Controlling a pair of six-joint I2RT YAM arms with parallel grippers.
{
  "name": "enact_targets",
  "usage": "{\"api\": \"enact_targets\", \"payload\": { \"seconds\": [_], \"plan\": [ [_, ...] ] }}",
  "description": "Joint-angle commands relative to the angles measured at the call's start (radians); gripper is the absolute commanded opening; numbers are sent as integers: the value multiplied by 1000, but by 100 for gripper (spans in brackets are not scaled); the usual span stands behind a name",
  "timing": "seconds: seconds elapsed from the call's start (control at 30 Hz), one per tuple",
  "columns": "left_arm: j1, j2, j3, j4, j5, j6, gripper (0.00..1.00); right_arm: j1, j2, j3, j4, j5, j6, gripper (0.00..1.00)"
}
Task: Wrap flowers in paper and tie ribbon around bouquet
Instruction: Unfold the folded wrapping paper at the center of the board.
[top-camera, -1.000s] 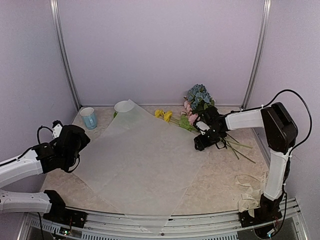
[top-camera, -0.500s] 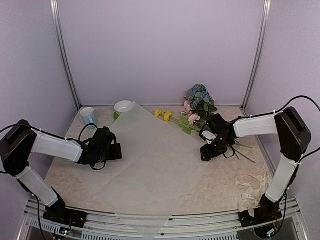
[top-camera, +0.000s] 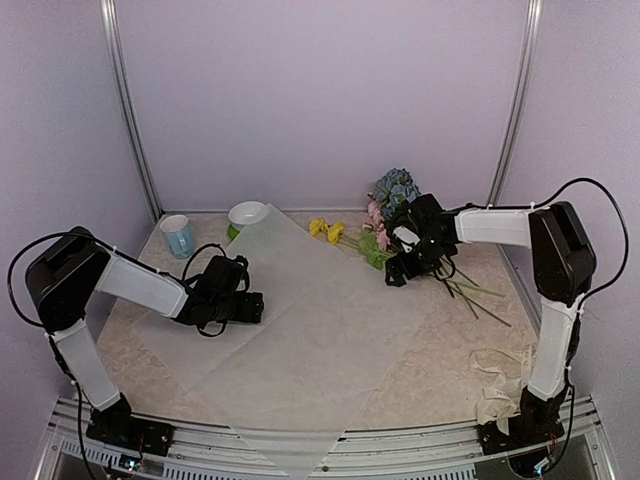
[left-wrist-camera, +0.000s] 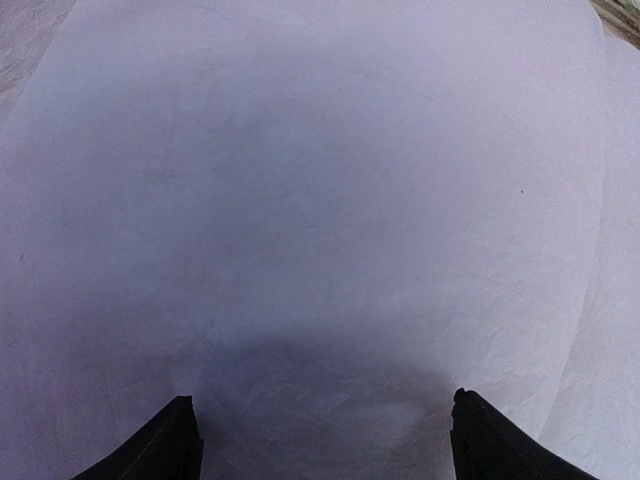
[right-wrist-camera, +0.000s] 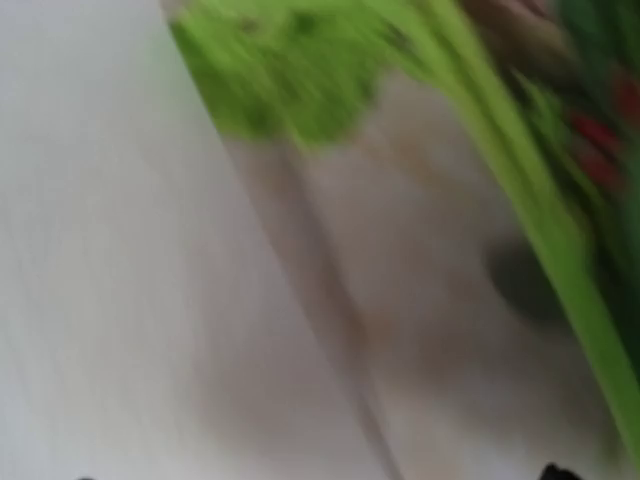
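Observation:
The paper (top-camera: 300, 320), a large translucent white sheet, lies flat across the middle of the table. My left gripper (top-camera: 255, 308) hovers low over its left part; in the left wrist view that gripper (left-wrist-camera: 320, 425) is open and only paper (left-wrist-camera: 320, 200) shows between its fingers. The flowers (top-camera: 395, 195) lie at the back right, beyond the sheet's right edge, with yellow blooms (top-camera: 327, 229) and long stalks (top-camera: 470, 290). My right gripper (top-camera: 395, 275) is beside their leaves, open and empty. Its wrist view is blurred: a green leaf (right-wrist-camera: 290, 80), a stalk (right-wrist-camera: 540, 220), the paper's edge (right-wrist-camera: 100, 250). The ribbon (top-camera: 500, 385) lies crumpled at the front right.
A light blue mug (top-camera: 178, 236) and a green-and-white bowl (top-camera: 247, 213) stand at the back left, the bowl touching the sheet's far corner. Metal posts (top-camera: 130, 120) and purple walls close in the table. The sheet's near corner hangs over the front edge (top-camera: 300, 455).
My left gripper has swung in from the left edge to over the paper. My right gripper has moved from the stalks back toward the leaves and its jaws have widened.

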Motion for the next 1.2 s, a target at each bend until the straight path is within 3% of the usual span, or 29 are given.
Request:
{"api": "enact_targets", "payload": {
  "seconds": [0.0, 0.37, 0.53, 0.67, 0.83, 0.97, 1.17],
  "plan": [
    [-2, 48, -16, -19, 76, 12, 84, 16, 129, 146, -20, -114, -102, 92],
    [2, 49, -17, -21, 72, 18, 85, 24, 391, 394, -60, -198, -156, 89],
    [2, 48, -16, -28, 59, 18, 85, 24, 330, 320, -48, -496, -165, 75],
    [1, 56, -13, -35, 48, 18, 85, 24, 217, 204, -1, -614, -167, 69],
    [-5, 63, -1, -45, 46, 46, 85, 22, 157, 131, 41, -660, -131, 50],
    [-26, 63, 7, -47, 50, 55, 85, 4, 122, 78, 57, -656, -99, 22],
    [-90, 63, 28, -19, 96, 100, 85, -52, 86, -10, 63, -633, -87, 2]
  ]
}}
